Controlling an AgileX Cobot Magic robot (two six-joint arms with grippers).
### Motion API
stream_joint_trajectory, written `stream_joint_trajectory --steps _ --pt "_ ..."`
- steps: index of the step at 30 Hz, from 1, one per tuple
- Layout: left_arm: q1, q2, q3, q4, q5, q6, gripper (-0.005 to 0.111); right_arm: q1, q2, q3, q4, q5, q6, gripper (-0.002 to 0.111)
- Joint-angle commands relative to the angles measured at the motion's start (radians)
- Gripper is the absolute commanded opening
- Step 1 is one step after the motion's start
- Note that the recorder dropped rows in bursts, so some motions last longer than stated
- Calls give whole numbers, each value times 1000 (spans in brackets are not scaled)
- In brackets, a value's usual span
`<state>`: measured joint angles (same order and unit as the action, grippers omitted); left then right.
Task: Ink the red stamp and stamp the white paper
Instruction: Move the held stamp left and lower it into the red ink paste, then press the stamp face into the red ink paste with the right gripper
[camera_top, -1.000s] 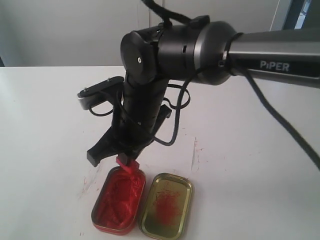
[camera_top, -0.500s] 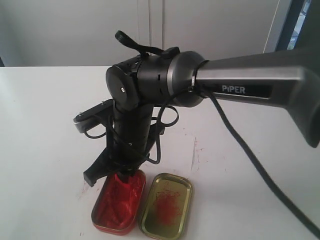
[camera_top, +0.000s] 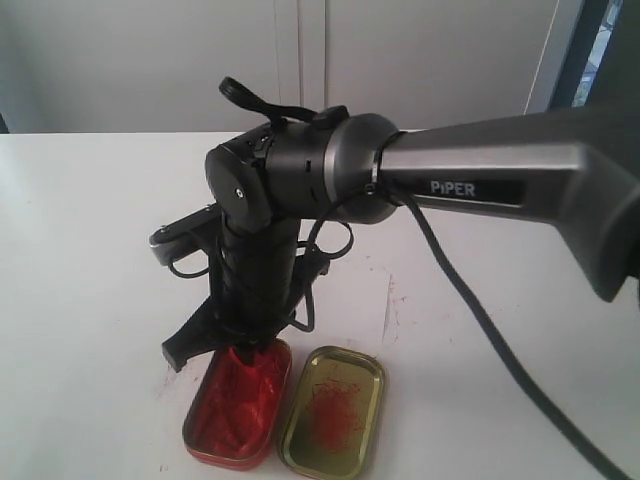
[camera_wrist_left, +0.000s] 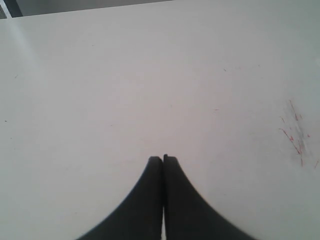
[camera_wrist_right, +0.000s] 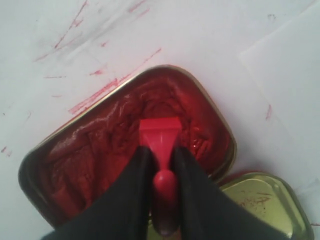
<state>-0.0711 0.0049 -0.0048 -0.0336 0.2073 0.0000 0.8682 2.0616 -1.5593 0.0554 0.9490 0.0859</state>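
My right gripper (camera_wrist_right: 161, 150) is shut on the knob handle of the red stamp (camera_wrist_right: 159, 133). The stamp's square base presses into the red ink of the open rectangular tin (camera_wrist_right: 85, 160). From the exterior view the same gripper (camera_top: 246, 342) reaches down into the far end of the tin (camera_top: 236, 410), and the stamp is almost hidden behind the fingers. The white paper (camera_wrist_right: 287, 70) lies just beyond the tin, its edge marked with red (camera_top: 352, 305). My left gripper (camera_wrist_left: 163, 159) is shut with nothing in it, over bare white tabletop.
The gold tin lid (camera_top: 332, 412) with red smears lies open-side up, touching the ink tin's right side. Red scribbles mark the tabletop (camera_wrist_right: 75, 30) near the tin. The right arm's black wrist and cable (camera_top: 300, 190) stand over the ink tin.
The right arm has come down and slightly left. The stamp, which hung just above the tin's far rim, now sits pressed into the ink.
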Motion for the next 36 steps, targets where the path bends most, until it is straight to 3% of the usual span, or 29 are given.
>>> stream_joint_trajectory --steps 1,36 --pt "1 -5 5 1 -3 0 0 9 16 -4 -7 -32 26 0" --pt "1 -5 5 1 -3 0 0 9 199 -3 -1 -57 30 0"
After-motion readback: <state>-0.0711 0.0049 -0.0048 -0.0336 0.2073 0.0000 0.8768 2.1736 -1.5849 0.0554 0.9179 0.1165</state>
